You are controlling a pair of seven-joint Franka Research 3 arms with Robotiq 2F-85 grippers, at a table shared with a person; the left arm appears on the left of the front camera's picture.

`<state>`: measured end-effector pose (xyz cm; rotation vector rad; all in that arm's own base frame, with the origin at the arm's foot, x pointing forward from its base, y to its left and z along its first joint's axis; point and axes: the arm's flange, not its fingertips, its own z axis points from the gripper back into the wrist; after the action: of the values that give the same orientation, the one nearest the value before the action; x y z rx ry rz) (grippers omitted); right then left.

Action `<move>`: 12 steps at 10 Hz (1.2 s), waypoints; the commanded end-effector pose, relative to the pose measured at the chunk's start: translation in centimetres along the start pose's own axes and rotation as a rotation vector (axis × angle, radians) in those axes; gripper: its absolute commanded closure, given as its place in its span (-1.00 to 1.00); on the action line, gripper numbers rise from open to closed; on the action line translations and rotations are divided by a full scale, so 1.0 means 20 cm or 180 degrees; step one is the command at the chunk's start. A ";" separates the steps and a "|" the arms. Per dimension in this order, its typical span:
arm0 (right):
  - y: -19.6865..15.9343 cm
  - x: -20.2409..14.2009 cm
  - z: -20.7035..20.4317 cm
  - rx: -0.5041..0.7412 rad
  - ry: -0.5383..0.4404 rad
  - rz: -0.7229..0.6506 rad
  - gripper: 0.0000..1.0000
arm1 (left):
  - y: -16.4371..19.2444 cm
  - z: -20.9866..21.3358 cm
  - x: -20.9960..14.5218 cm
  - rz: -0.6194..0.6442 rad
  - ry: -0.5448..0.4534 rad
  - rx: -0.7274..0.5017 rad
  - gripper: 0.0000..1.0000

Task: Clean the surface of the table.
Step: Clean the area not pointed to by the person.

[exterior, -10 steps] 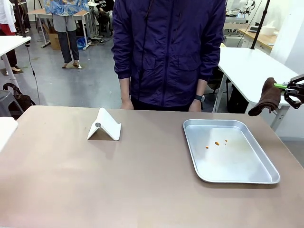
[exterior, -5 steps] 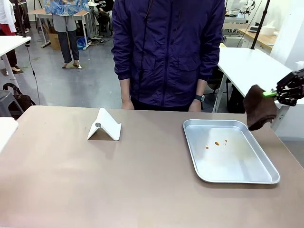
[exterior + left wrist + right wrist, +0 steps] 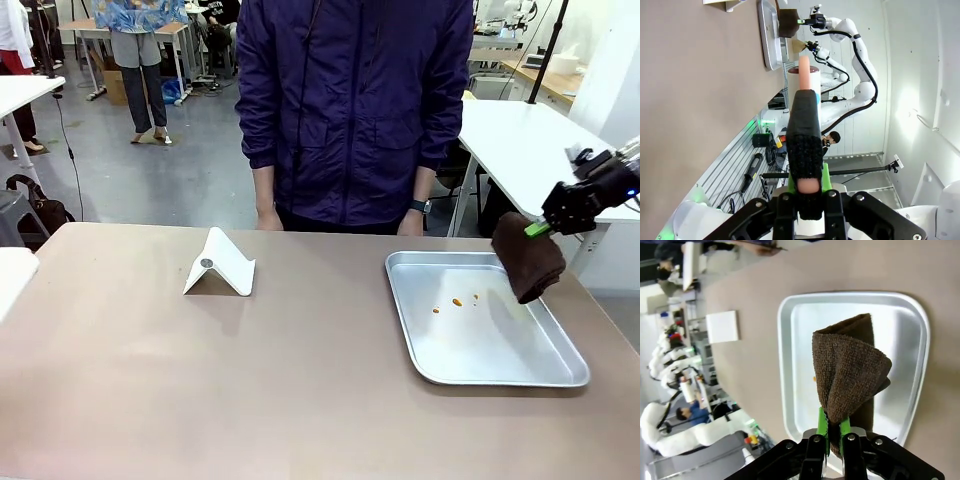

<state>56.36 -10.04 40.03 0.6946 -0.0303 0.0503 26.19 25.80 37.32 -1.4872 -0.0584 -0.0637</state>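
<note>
Counter (image 3: 250,380): the wide brownish top lies in front of you. It carries a metal tray (image 3: 400,310) on the right side and a small white folded stand (image 3: 220,265) on the left side.
Right claw (image 3: 540,228): it is pressed together on a folded brown cloth (image 3: 528,262). The cloth hangs from it over the far right corner of the tray. Whether the cloth touches the tray, you cannot tell from these views.
Left claw (image 3: 807,182): it is pinching a long black and pink tool (image 3: 804,135), held off to the side, well apart from the tray. What kind of tool this is, you cannot tell.
Dirt: a few small orange crumbs (image 3: 457,301) lie inside the tray, near its middle. On the bare counter you see no crumbs or stains.
Done so far: in my judgement only the preparing; the cloth is gripped and brought near.
Left to do: the wiping itself seems not yet begun, so you probably have most of the task in front of you. The tray is the thing to wipe, and the stand is not in the way of the cloth.
</note>
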 end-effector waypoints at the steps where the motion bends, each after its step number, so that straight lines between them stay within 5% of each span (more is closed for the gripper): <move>1: -0.01 0.02 -0.13 -0.0269 0.0022 -0.0147 0.80 | -0.01 0.00 -0.01 -0.0015 0.0009 -0.0010 0.61; 8: 0.03 -0.01 -0.82 0.0037 0.0708 -0.0203 0.80 | -0.01 0.00 -0.01 -0.0015 0.0009 -0.0010 0.61; 12: 0.16 -0.13 -0.99 0.0399 0.1033 -0.0050 0.80 | -0.01 0.00 -0.01 -0.0015 0.0009 -0.0010 0.61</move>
<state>54.71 4.24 26.83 0.7643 0.2775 0.1272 26.20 25.79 37.30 -1.4870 -0.0581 -0.0635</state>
